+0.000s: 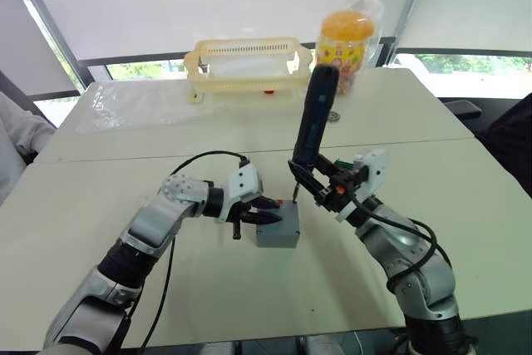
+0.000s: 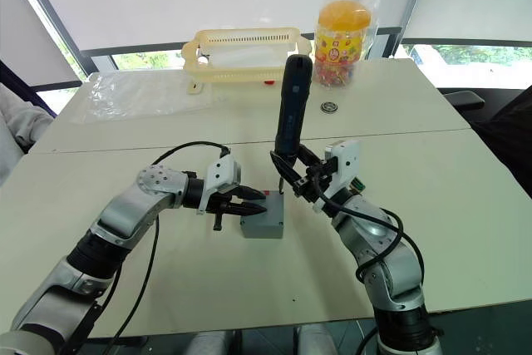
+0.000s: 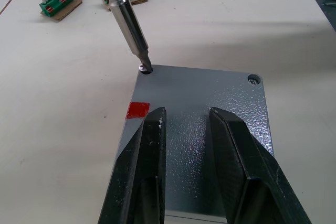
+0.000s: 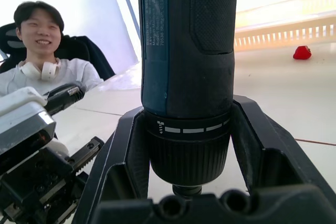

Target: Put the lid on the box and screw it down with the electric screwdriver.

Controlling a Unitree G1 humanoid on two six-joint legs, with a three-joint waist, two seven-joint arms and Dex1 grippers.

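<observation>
The grey box [image 1: 278,229] stands on the table in front of me with the flat grey lid [image 3: 210,114] lying on top of it; a red mark [image 3: 137,110] shows at its edge. My left gripper [image 1: 268,210] reaches over the lid from the left, its two black fingers [image 3: 152,150] open and low over the lid's surface. The dark electric screwdriver [image 1: 316,114] stands nearly upright with my right gripper [image 1: 320,184] shut around its lower body. Its metal bit [image 3: 128,22] sits in the lid's corner screw hole. Another corner hole [image 3: 254,79] holds a screw.
A yellow basket [image 1: 249,62] and a candy jar [image 1: 345,43] stand at the table's far side, with clear plastic sheeting [image 1: 133,106] to the left. Two green strips [image 3: 60,1] lie beyond the box. A person [image 4: 42,72] sits at the table's left edge.
</observation>
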